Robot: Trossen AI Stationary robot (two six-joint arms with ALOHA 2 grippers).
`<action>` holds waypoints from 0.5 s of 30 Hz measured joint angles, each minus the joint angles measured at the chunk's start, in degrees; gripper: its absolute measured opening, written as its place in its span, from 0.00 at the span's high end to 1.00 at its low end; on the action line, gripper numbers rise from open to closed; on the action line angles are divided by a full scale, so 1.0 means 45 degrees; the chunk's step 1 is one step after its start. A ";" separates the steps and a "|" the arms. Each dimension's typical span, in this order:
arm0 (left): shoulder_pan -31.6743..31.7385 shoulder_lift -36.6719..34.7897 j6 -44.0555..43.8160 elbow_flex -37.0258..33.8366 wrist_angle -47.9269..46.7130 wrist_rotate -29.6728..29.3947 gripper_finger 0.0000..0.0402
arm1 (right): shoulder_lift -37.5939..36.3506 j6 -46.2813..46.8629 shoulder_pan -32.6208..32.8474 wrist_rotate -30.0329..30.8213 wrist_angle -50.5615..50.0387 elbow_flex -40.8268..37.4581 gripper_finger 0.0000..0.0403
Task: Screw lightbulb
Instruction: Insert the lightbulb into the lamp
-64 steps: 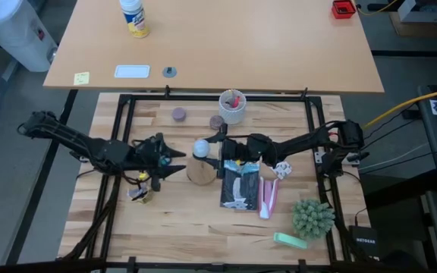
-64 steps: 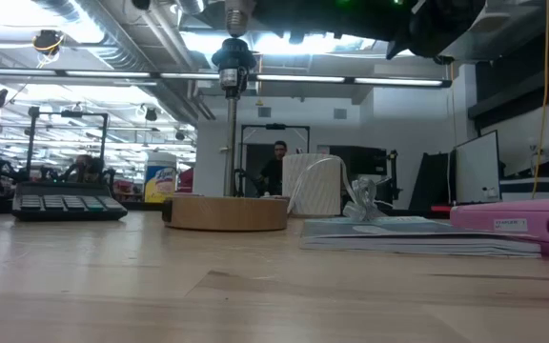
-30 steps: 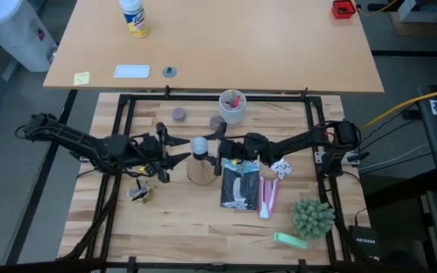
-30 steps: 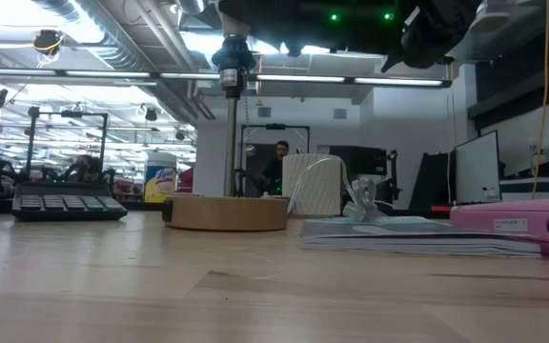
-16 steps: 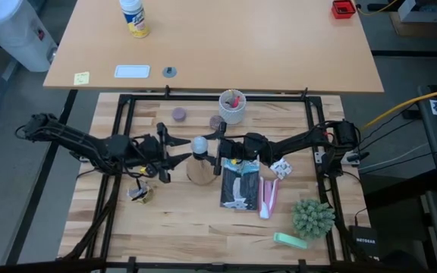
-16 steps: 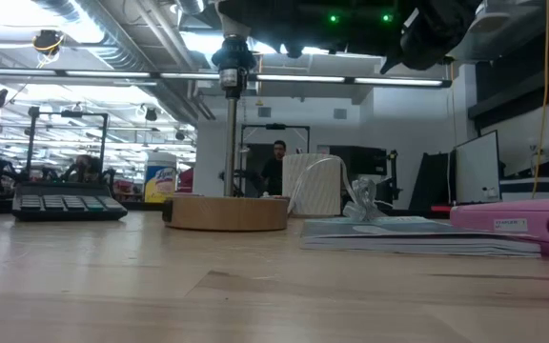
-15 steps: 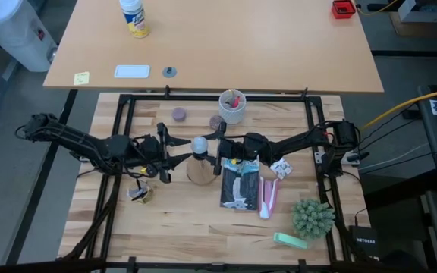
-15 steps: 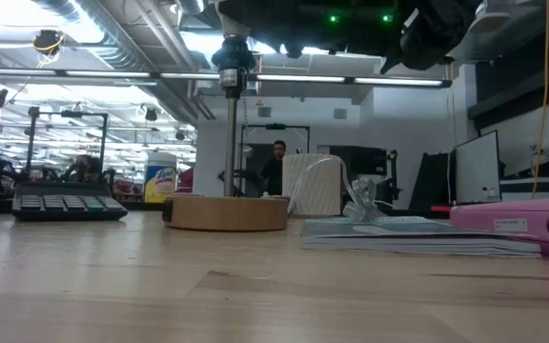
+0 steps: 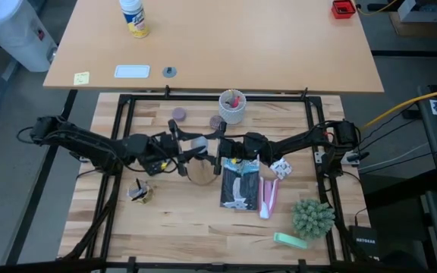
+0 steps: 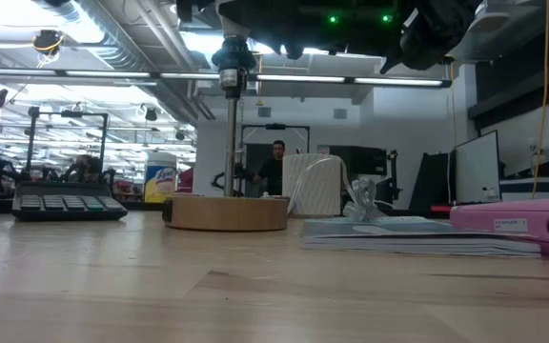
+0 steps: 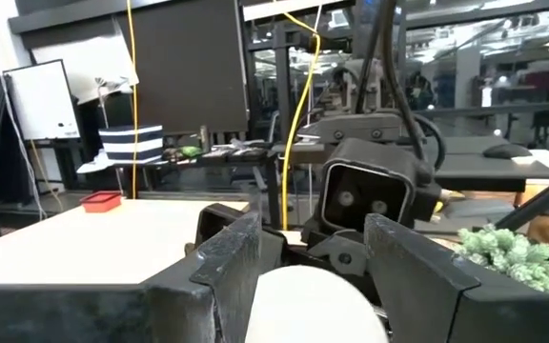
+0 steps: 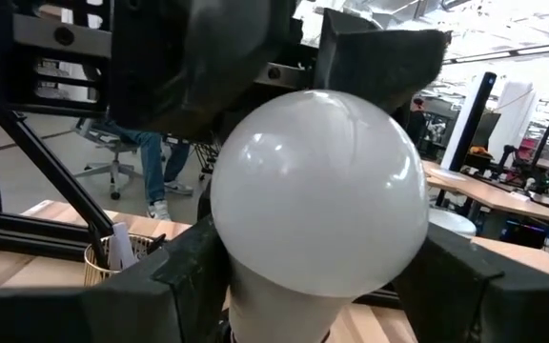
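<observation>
counter (image 10: pixel 255 295): wooden, near edge bare | wooden disc stand (image 10: pixel 228 211): on counter, thin post (image 10: pixel 230 143) upright to dark socket (image 10: pixel 233 59) | booklet (image 10: pixel 417 236): flat, right of stand | pink case (image 10: pixel 522 221): far right | keyboard (image 10: pixel 68 205): left | person (image 10: pixel 276 167): in room behind

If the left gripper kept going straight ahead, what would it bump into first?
Probably the lightbulb: it already sits between the left gripper's open fingers. Just beyond it is the right gripper, facing the other way.
</observation>
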 joint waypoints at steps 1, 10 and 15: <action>0.0012 -0.0016 -0.0002 0.0000 -0.0048 -0.0005 0.55 | 0.0000 -0.0005 0.0000 0.0000 0.0000 0.0000 0.37; 0.0123 -0.0050 -0.0343 0.0022 -0.0593 -0.0015 0.55 | 0.0000 -0.0005 0.0000 0.0000 -0.0029 0.0000 0.37; 0.0123 -0.0055 -0.0369 0.0024 -0.0672 -0.0015 0.55 | 0.0000 -0.0005 0.0000 -0.0003 -0.0002 0.0000 0.37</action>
